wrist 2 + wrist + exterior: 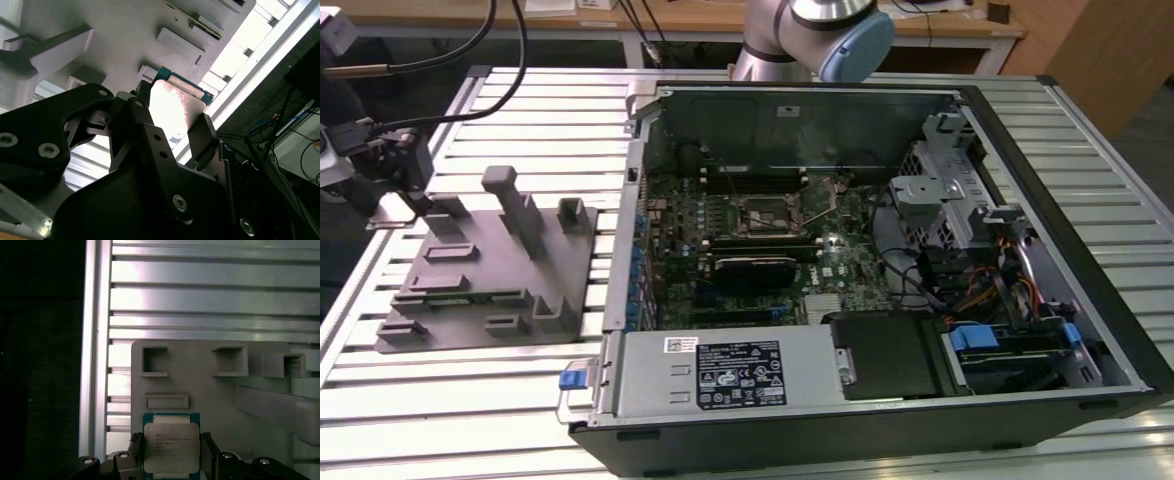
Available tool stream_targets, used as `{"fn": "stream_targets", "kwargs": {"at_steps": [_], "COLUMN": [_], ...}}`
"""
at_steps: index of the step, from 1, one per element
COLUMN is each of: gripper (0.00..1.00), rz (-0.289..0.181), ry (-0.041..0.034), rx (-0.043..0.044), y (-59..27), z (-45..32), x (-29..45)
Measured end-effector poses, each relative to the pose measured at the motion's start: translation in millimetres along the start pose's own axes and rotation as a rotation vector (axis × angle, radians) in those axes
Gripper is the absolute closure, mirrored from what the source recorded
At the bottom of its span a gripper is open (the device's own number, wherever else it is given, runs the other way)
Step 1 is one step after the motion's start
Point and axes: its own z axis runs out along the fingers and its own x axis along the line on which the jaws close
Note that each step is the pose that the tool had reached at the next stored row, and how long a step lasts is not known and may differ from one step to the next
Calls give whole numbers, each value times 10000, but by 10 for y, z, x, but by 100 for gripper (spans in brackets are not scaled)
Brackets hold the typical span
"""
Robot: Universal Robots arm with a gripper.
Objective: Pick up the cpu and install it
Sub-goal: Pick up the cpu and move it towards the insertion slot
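The pincer point(408, 200) is hanging over the far corner of the grey fixture point(467, 280), at the exterior view's left, on the slatted aluminium tabletop point(454, 400). In the first wrist view the cpu point(171, 444) is sitting squarely between the two black fingers point(206, 452), its silvery lid facing the camera and its green board edge showing around the lid. The pincer is drawn in to the width of the chip, one finger against each of two opposite edges. The pads appear to be pressing on those edges, though the contact line itself is lying in shadow.

The second wrist view is showing the same hold from the other side, with the cpu's bright face caught between the finger ends, just beside the fixture's grey surface. The chip is already clear of its pocket.

The chip is square, so it has no long axis to line up. What matters is that it is lying straight ahead of the pincer, centred in the gap and not skewed to either finger.

The motherboard socket point(767, 210), its thin lever standing up, is lying well apart toward the exterior view's right, inside the open computer case point(1087, 210).
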Motion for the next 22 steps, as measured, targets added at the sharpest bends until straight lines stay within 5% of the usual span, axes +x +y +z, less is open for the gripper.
{"fn": "stream_targets", "kwargs": {"at_steps": [22], "gripper": [46], "rz": [0], "ry": [-1], "rx": [0], "y": [3], "z": [-52], "x": [0]}}
